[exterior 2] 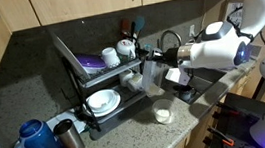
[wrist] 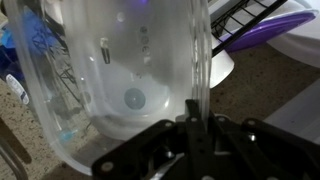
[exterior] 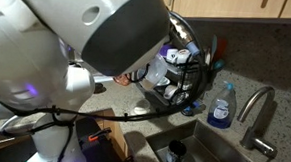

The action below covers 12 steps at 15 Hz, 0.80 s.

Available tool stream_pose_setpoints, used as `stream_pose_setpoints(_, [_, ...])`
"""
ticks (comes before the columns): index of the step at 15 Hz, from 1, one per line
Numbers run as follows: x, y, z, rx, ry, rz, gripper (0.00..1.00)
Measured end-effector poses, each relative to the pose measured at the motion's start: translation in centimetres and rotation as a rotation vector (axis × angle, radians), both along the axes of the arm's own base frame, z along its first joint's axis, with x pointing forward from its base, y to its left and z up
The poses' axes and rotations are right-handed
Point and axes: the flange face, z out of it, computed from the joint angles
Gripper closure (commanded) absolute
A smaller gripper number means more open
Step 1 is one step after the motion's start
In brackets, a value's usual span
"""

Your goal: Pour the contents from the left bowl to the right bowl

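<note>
My gripper (exterior 2: 160, 58) is shut on the rim of a clear plastic bowl (exterior 2: 152, 78) and holds it tilted in the air in front of the dish rack. A small white bowl (exterior 2: 162, 112) stands on the counter right below it. In the wrist view the clear bowl (wrist: 110, 70) fills the left of the picture, its wall pinched between my fingers (wrist: 193, 118). Through the clear wall a grey round spot (wrist: 130, 100) shows on the bowl's base. I cannot tell whether anything is inside the clear bowl.
A black dish rack (exterior 2: 77, 75) holds white plates, cups and a purple plate (wrist: 262, 32). In an exterior view a blue soap bottle (exterior: 221, 105), a faucet (exterior: 256, 105) and a sink (exterior: 197, 154) show. Blue bottles (exterior 2: 34, 140) and a metal can (exterior 2: 69, 137) stand on the counter.
</note>
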Motion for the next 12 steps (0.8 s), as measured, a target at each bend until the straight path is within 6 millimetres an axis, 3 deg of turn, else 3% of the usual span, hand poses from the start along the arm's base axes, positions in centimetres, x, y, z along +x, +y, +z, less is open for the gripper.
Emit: stream_pose_setpoints(12, [-0.05,-0.51,-0.02,0.011,0.013,0.019,0.99])
